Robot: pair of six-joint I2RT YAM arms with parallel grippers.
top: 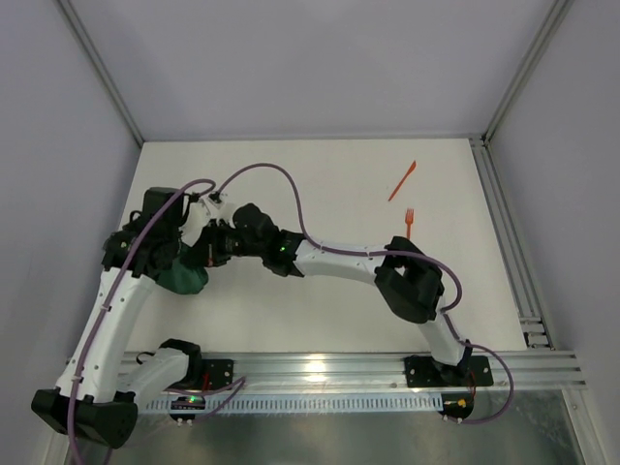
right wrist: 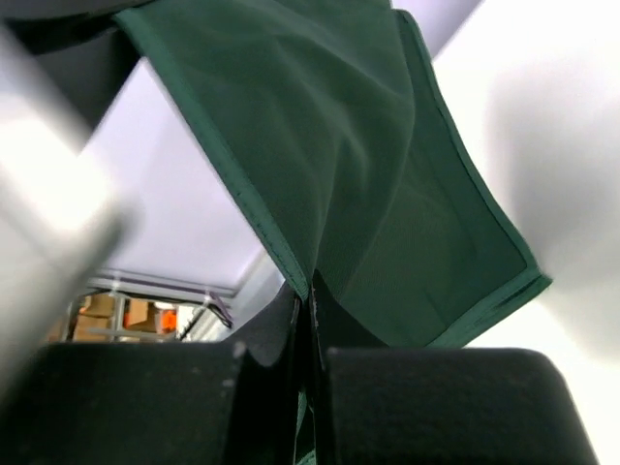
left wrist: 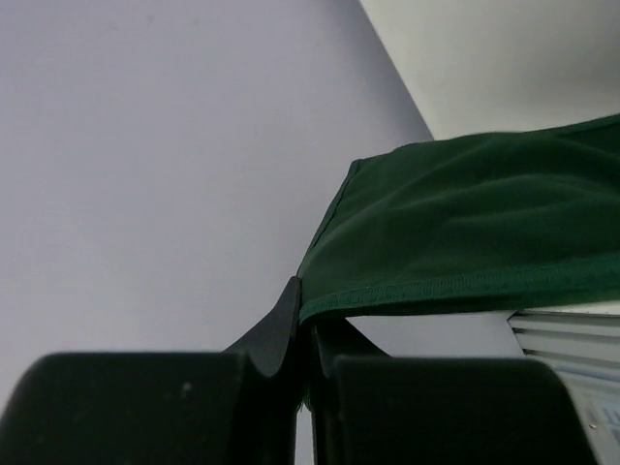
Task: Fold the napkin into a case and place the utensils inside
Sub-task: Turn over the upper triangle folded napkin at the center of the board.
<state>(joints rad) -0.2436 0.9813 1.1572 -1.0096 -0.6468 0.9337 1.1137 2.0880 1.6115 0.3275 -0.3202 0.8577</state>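
Both arm bases sit at the near edge of the white table (top: pixel 329 194), bolted to a metal rail (top: pixel 368 368). Over the table's left side the two grippers meet — the left gripper (left wrist: pixel 308 334) is clamped on a hemmed edge of the dark green napkin (top: pixel 184 278), and the right gripper (right wrist: pixel 308 295) pinches another hemmed edge, the cloth hanging in a fold between them. Far right, well apart from the cloth, lie the orange fork (top: pixel 409 224) and the orange knife (top: pixel 402 181) — near each other, not touching. Open table surface spreads between the cloth and the utensils.
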